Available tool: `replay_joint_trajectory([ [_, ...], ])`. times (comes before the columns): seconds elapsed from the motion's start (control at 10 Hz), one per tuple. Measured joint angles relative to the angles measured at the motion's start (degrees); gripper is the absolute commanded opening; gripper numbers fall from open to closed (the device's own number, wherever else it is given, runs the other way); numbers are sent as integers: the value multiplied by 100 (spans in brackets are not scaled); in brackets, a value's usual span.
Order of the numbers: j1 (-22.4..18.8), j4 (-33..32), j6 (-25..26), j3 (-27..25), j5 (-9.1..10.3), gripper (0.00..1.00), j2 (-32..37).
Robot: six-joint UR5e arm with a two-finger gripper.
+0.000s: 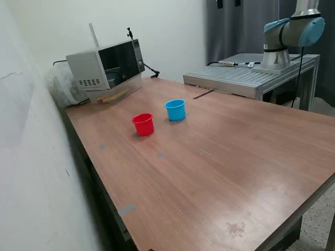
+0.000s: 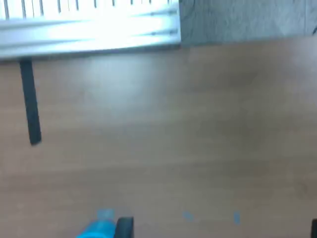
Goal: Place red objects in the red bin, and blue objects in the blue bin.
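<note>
The red cup [image 1: 143, 124] and the light-blue cup [image 1: 176, 110] are standing upright, near each other but apart, on the wooden worktop [image 1: 225, 157], the blue one toward the exterior view's right. No cubes are showing. A microwave [image 1: 107, 68] is sitting behind them. The end effector is barely showing, but it is wide open

Red cup [image 1: 143, 124] and light-blue cup [image 1: 175, 110] stand upright, near each other.

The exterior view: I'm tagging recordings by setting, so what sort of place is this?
Probably a robotics lab: a robot arm mounted on an aluminium base, beside a wooden table with a microwave.
</note>
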State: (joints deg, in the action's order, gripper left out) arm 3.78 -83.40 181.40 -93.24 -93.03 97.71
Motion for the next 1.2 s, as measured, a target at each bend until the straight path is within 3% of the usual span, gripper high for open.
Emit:
replay_joint_trajectory([
  [0.6, -60, 1513, -18, -269, 11, 100, 220],
  [1.2, 150, 1685, -51, -346, -15, 100, 266],
])
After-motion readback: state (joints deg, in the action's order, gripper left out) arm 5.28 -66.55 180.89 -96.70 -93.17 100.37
